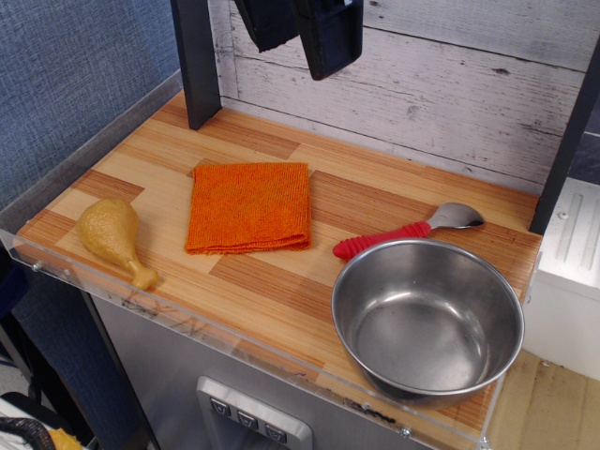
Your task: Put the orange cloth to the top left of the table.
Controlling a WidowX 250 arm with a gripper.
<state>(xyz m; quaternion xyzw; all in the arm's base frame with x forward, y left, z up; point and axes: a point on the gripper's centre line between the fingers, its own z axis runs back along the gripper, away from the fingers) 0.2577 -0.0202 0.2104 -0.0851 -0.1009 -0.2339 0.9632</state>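
The orange cloth (249, 207) lies flat and folded on the striped wood table (281, 291), left of centre. My gripper (305, 33) hangs high at the top of the view, in front of the plank back wall, well above and behind the cloth. Its two dark fingers are apart with a gap between them, and nothing is held.
A tan toy chicken drumstick (113, 237) lies at the left front edge. A steel bowl (427, 319) stands at the right front. A spoon with a red handle (408, 231) lies behind the bowl. A black post (196, 61) stands at the back left corner.
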